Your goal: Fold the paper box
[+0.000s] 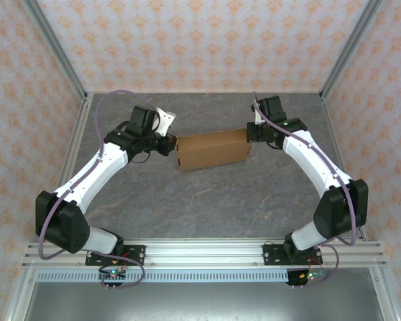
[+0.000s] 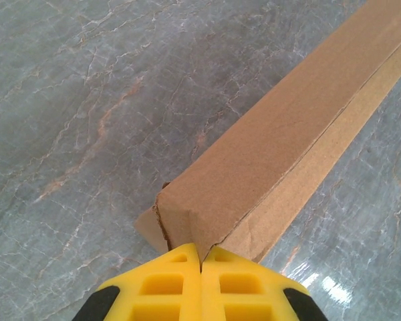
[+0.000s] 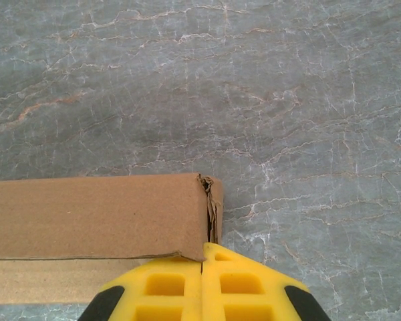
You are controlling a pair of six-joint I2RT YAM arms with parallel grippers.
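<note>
on grey table, paper box between closed left tool, right tool

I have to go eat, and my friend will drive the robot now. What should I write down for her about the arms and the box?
Left gripper: jaws shut, nothing between them, tips at one end of the box.
Right gripper: jaws shut on the box's cardboard edge, tips at the other end.
Box: stands mid-table, between the two grippers.
Done: it looks folded up into a deep box.
Left: both end corners look a bit ragged, so probably check the end flaps are tucked in, then back the arms off.
</note>
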